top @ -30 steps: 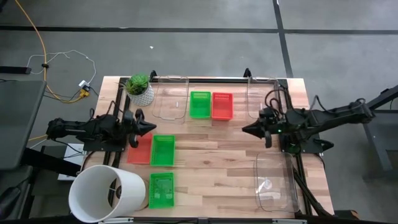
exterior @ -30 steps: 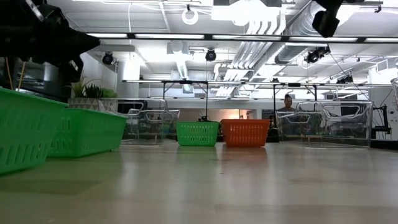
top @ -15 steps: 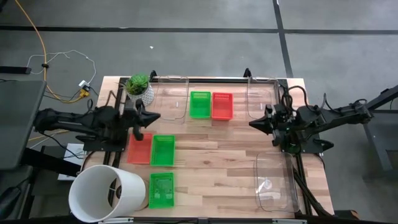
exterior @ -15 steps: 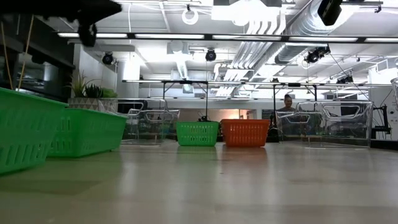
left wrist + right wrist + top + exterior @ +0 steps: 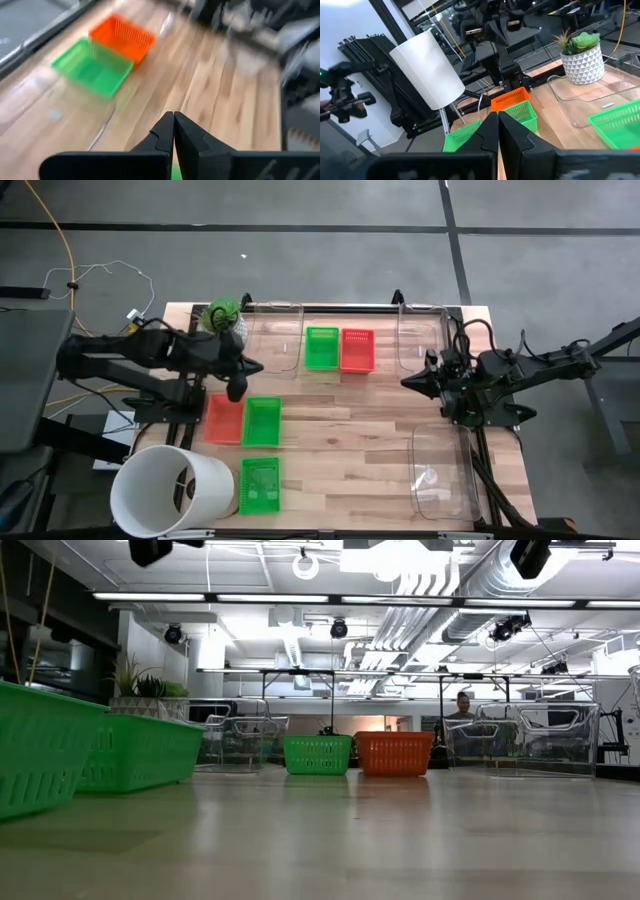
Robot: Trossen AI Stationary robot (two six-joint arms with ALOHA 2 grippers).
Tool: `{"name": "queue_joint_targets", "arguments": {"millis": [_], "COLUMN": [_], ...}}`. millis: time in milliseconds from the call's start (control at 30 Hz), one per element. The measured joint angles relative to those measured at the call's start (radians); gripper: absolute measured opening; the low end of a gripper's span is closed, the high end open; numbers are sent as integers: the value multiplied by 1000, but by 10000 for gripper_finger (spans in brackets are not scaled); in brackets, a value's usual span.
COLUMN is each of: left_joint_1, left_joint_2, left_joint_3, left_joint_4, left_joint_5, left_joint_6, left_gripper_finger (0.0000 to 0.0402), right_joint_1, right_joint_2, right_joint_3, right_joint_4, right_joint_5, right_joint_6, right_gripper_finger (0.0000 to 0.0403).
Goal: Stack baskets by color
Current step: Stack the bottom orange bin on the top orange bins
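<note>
From above, five baskets lie on the wooden worktop (image 5: 350,430), all small, shallow, rectangular and perforated. A green basket (image 5: 322,347) and a red basket (image 5: 357,349) sit side by side at the upper centre of the frame, touching or nearly so. Lower left of centre, a second red basket (image 5: 225,420) lies just beside a second green basket (image 5: 262,421). A third green basket (image 5: 260,485) sits below them, next to a large white bucket (image 5: 165,491) standing upright at the lower left. The left claw (image 5: 258,366) hangs above the worktop at left of centre, its fingers pressed together on nothing. The right claw (image 5: 405,383) hovers at right of centre, likewise closed and empty. A potted plant (image 5: 223,317) stands at the upper left, partly behind the left arm.

At table height, two green baskets fill the left edge, and the far green and red ones stand together at mid-frame.

The left wrist view shows the pinched fingers (image 5: 165,135) pointing toward the green and red pair in the upper left of the frame.

The right wrist view shows closed fingers (image 5: 490,131) aimed at the bucket, the plant and the baskets across the worktop.
</note>
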Motion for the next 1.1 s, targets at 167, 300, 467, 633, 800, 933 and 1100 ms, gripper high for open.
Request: {"name": "queue_joint_targets", "arguments": {"millis": [167,300,467,633,800,933,1100], "left_joint_1": [-1,-1,-1,-12,-63,-105,-171], "left_joint_2": [80,106,130,129,129,129,129], "left_joint_3": [113,109,68,-11,-103,-184,-253], "left_joint_4": [-285,-437,-590,-598,-566,-562,-547], "left_joint_5": [52,75,74,74,73,111,136], "left_joint_6": [-62,-251,-482,-648,-783,-915,-1073], "left_gripper_finger": [1,6,53,117,172,200,213], "right_joint_1": [0,0,0,0,0,0,0], "right_joint_2": [0,0,0,0,0,0,0], "right_joint_3": [0,0,0,0,0,0,0], "right_joint_4": [-20,-43,-59,-84,-103,-107,-107], "right_joint_5": [-1,-1,-1,-3,-4,-4,-3], "right_joint_6": [-7,-7,-7,-11,-8,-17,-42], "right_gripper_finger": [0,0,0,0,0,0,0]}}
